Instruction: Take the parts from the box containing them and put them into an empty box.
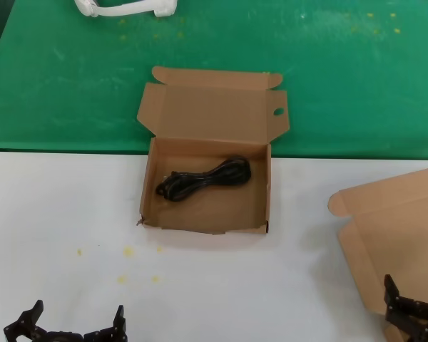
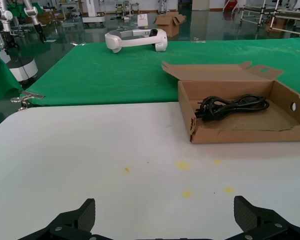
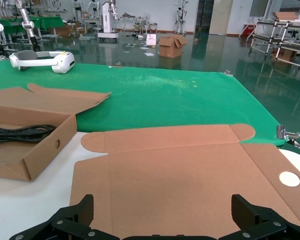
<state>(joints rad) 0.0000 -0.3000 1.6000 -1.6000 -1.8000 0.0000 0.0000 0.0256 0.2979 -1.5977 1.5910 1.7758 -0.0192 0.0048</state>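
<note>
One box [image 1: 403, 239] cut off rightward

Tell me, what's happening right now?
Left gripper open, low near edge. Right gripper open over right-hand box. One cable bundle in open box. Nothing blocking.

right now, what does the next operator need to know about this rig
Left gripper: open, empty, low over the white table.
Right gripper: open, empty, at the near edge of the open lid of the cardboard box on the robot's right.
One black cable bundle lies in the centre box, the one with the round-holed flap and torn front corner.
Done: that bundle sits in the centre box.
Left: the right box's inside is mostly out of view; check it for further bundles.
</note>
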